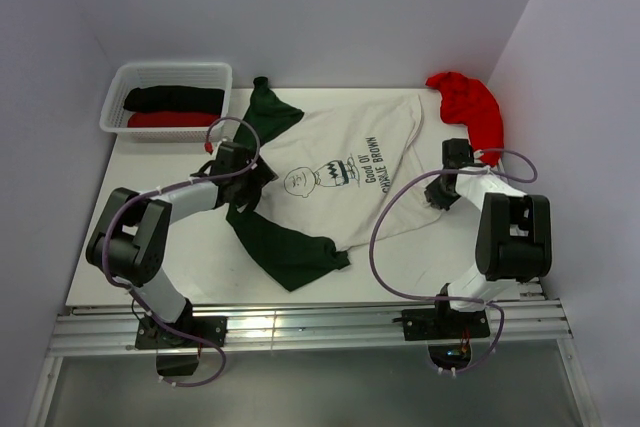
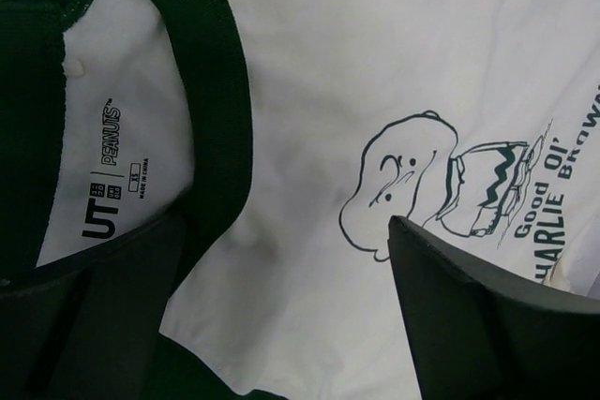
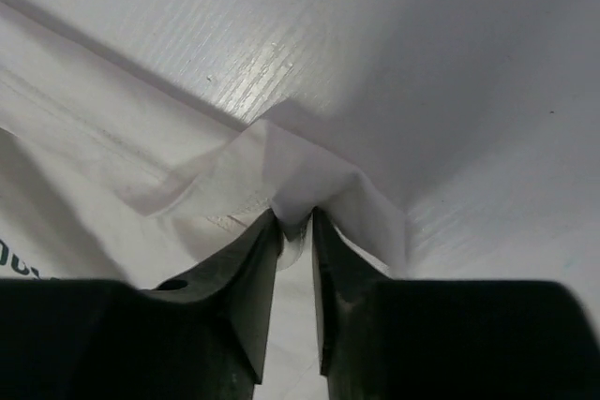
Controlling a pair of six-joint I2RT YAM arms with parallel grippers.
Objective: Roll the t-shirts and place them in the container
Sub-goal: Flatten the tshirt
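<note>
From above, I see the cream cloth tee with dark green sleeves (image 1: 330,147) spread across the white counter (image 1: 200,267). Left wrist: my left tool (image 2: 281,241) gapes wide over the dark green collar (image 2: 216,91). Right wrist: my right tool (image 3: 295,222) pinches the tee's edge.

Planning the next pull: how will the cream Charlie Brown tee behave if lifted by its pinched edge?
Probably floppy: the cream tee tents into soft folds where the right gripper pinches it. Likely light, since a small pinch raises the cloth. Its crumpled green sleeve would probably trail.
</note>
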